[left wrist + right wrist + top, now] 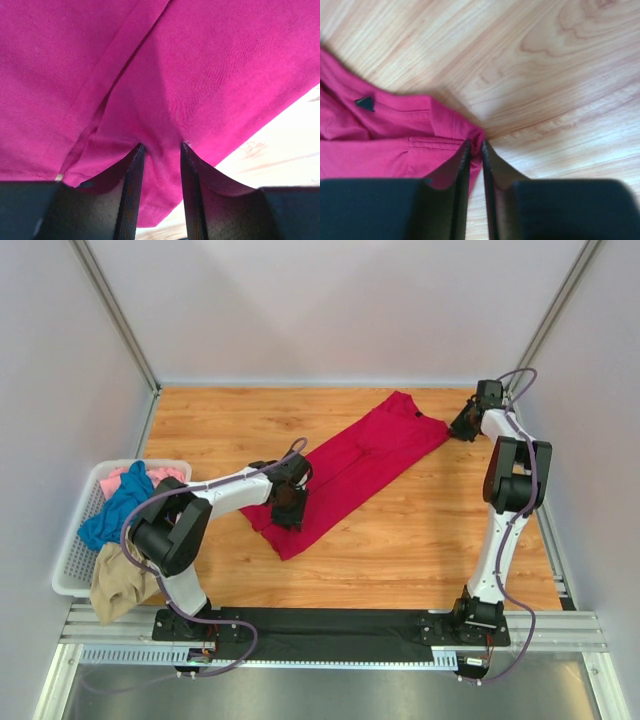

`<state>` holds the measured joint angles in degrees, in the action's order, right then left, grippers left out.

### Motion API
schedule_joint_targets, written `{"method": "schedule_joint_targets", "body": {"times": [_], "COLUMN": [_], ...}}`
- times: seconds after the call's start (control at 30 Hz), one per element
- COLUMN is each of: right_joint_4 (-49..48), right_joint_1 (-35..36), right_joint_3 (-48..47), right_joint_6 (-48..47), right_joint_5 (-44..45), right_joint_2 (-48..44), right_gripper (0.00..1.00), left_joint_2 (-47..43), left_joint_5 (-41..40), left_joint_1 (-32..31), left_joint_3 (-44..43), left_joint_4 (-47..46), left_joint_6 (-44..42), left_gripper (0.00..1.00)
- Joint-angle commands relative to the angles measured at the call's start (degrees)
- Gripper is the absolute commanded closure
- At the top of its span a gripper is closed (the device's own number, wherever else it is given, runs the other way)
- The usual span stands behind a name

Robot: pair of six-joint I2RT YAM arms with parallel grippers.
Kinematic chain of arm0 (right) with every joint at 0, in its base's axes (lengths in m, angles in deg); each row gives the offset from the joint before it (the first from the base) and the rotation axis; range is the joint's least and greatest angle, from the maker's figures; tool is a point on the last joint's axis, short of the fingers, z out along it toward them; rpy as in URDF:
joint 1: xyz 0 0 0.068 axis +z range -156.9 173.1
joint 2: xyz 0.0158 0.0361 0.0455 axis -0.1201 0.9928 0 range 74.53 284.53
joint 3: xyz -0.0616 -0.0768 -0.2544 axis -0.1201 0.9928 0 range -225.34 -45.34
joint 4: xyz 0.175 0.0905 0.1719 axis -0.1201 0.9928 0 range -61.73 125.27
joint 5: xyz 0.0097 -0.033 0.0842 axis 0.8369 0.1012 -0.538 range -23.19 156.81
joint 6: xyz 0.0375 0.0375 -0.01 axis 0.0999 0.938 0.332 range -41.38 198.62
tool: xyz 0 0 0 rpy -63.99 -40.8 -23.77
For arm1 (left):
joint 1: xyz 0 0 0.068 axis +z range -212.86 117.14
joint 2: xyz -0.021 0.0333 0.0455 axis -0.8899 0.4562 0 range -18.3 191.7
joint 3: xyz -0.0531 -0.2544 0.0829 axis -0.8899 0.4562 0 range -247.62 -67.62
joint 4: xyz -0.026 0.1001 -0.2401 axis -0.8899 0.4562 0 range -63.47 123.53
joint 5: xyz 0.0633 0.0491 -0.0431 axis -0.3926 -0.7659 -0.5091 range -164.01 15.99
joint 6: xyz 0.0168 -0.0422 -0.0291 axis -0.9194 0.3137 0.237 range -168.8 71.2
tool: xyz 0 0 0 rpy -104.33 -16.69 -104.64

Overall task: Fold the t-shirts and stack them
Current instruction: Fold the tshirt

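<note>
While the red tee (350,465) lies diagonally across the bench (420,550) | left end effector (160,146) is part open over its near end | right end effector (476,144) nips its far corner | judged: only the far corner held to pull the cloth taut for folding

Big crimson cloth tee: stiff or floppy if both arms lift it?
Probably floppy: the crimson red cloth t-shirt puckers into folds between the left gripper's open fingers, so the middle would likely sag. Likely light: it lies thin and flat. The right gripper grips only a corner, which might slip out.
</note>
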<state>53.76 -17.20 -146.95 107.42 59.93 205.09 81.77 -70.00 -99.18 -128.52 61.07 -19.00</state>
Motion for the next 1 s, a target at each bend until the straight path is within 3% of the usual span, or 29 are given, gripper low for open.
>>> {"method": "schedule_joint_targets", "body": {"times": [0.0,0.03,0.1,0.5,0.6,0.7,0.83,0.97], "right_joint_4": [5.0,5.3,5.4,4.7,7.2,9.8,9.9,12.0], "right_joint_1": [-0.2,-0.2,-0.6,-1.6,-2.2,-2.4,-1.7,0.2], "right_joint_3": [-3.9,-4.4,-5.8,-17.7,-23.9,-27.5,-21.5,-12.4], "right_joint_6": [-2.6,-2.9,-3.2,-5.8,-6.3,-4.6,-2.0,0.2], "right_joint_5": [3.7,3.5,3.3,1.6,0.5,-0.2,-1.7,-2.0], "right_joint_2": [2.6,3.3,4.0,10.1,12.6,13.0,4.9,-4.3], "right_gripper": [0.85,0.93,1.00,1.00,0.93,0.77,0.63,0.55], "left_joint_2": [2.6,2.4,1.8,-1.8,-4.7,-5.4,-6.1,-5.9], "left_joint_5": [-5.5,-7.2,-9.0,-0.2,5.0,5.7,-7.6,-6.0], "left_joint_1": [-2.0,-2.8,-3.9,-11.0,-11.0,-10.9,-9.4,-1.7], "left_joint_3": [0.5,0.7,1.1,-1.8,-3.3,-7.0,-10.7,-10.9], "left_joint_4": [0.9,1.1,2.1,0.9,-0.7,2.4,7.8,8.4], "left_joint_6": [1.0,1.1,1.5,6.8,5.6,2.8,-5.3,-7.6], "left_gripper": [0.58,0.58,0.58,0.56,0.54,0.53,0.48,0.47]}}
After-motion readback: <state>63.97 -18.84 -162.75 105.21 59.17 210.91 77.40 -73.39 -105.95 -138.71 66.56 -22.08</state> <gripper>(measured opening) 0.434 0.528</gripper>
